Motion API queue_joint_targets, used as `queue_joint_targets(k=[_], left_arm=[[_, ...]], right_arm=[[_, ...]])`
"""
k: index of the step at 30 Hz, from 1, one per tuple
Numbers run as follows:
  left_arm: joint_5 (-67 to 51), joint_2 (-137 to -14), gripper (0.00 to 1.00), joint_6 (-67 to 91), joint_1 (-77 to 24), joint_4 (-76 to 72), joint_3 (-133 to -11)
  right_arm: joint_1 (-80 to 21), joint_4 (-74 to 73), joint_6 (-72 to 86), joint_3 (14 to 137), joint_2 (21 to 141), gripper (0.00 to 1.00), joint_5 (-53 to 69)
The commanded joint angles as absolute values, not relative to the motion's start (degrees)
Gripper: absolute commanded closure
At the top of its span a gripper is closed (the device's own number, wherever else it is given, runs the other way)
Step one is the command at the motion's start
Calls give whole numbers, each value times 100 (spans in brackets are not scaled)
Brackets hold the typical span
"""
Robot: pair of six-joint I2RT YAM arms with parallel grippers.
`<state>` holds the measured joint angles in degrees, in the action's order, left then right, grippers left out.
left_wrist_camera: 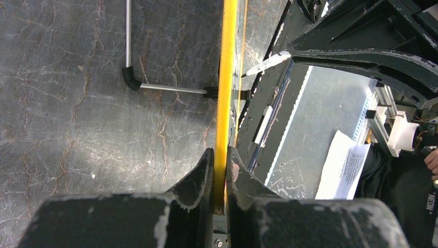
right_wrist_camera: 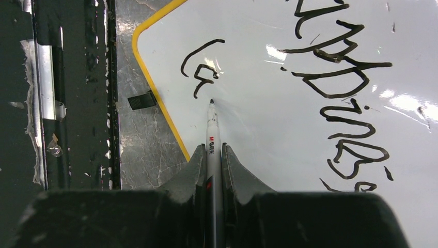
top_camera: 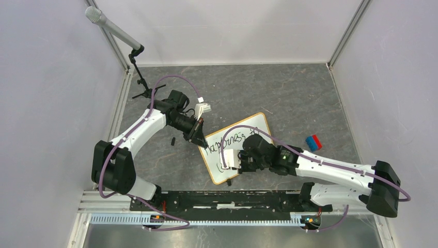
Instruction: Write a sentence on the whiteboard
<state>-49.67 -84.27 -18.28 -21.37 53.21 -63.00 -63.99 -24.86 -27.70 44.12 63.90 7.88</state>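
Note:
The whiteboard (top_camera: 255,135) lies tilted on the table in the top view, white with a thin yellow-tan frame. My left gripper (top_camera: 199,135) is shut on its left edge; the left wrist view shows the frame (left_wrist_camera: 225,77) edge-on between the jaws. My right gripper (top_camera: 233,160) is shut on a white marker (right_wrist_camera: 213,139). The marker's tip touches the board (right_wrist_camera: 289,134) just right of the letters "la" (right_wrist_camera: 202,64) of the second line. The first line (right_wrist_camera: 346,88) reads "Happiness". A black clip foot (right_wrist_camera: 141,100) sits on the board's near edge.
A red and blue block (top_camera: 313,141) lies right of the board. A small black piece (top_camera: 173,140) lies left of it. A microphone on a black stand (top_camera: 138,67) stands at the back left. The arms' mounting rail (top_camera: 222,200) runs along the near edge.

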Motion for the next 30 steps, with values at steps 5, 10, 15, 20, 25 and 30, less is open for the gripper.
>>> queue_joint_targets(k=[5,10,15,20,25,30], left_arm=[[-4117,-8438,98,-1771,-2210,5354,-6100],[-4122,-8421,98,-1775,-2208,5353,-6100],[-4116,-8449,98,-1762,-2208,5360,-6100],[-4118,-8452,97,-1761,-2207,5363,-6108],[-4121,-8431,97,-1766,-2208,5360,-6108],[-4122,-8447,98,-1767,-2207,5356,-6108]], right_arm=[[-6381,-2209,-2645,4615,6474,100,797],[-6343,-2154,-2561,4601,6456,100,519],[-6182,-2205,-2514,4583,6351,100,520],[-6135,-2260,-2555,4505,6286,100,597],[-6136,-2315,-2648,4339,6272,100,716],[-6135,-2347,-2713,4283,6397,100,897]])
